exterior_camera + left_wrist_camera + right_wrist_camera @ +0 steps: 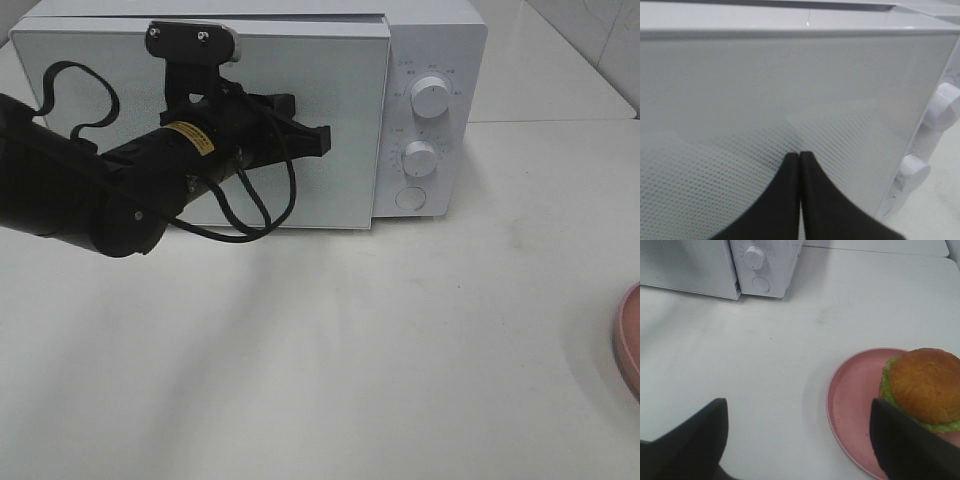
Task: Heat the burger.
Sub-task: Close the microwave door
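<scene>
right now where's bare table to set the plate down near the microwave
Bare table spreads in front of the microwave, from below its knobs out to the pink plate holding the burger. Crowded: the door front, where the shut left gripper and its arm hang.

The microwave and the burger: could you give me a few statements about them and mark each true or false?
1. The burger sits on a pink plate. True.
2. The burger is inside the microwave. False: it is out on the table.
3. The left tool is shut, its tips at the microwave door. True.
4. The right tool grips the burger. False: it is open, holding nothing.
5. The microwave has one knob. False: there are two knobs, one above the other.
</scene>
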`<action>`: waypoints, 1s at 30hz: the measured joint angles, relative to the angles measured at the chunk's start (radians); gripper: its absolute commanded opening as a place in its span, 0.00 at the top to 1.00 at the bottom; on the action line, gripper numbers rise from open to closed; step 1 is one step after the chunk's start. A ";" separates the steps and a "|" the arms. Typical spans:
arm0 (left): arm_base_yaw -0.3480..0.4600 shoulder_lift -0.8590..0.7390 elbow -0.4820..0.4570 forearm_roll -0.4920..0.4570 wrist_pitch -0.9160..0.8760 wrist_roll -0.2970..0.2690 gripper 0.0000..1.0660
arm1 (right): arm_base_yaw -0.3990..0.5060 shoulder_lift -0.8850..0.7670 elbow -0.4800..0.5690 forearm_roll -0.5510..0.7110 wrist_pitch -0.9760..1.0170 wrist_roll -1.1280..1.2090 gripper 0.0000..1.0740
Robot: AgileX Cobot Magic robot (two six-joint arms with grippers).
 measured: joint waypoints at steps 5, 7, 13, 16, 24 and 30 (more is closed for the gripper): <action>-0.006 0.030 -0.057 -0.012 0.022 0.000 1.00 | 0.000 0.000 0.000 0.000 0.000 0.000 0.30; -0.006 0.037 -0.068 -0.013 0.031 0.000 1.00 | 0.000 0.000 0.000 0.000 0.000 0.000 0.30; -0.018 0.079 -0.155 -0.020 0.083 0.072 1.00 | 0.000 0.000 0.000 0.000 0.000 0.000 0.30; -0.023 0.086 -0.176 -0.015 0.101 0.086 1.00 | 0.000 0.000 0.000 0.000 0.000 0.000 0.30; -0.038 0.080 -0.191 -0.049 0.159 0.090 1.00 | 0.000 0.000 0.000 0.000 0.000 0.000 0.30; -0.060 0.045 -0.203 -0.116 0.274 0.105 1.00 | 0.000 0.000 0.000 0.000 0.000 0.000 0.30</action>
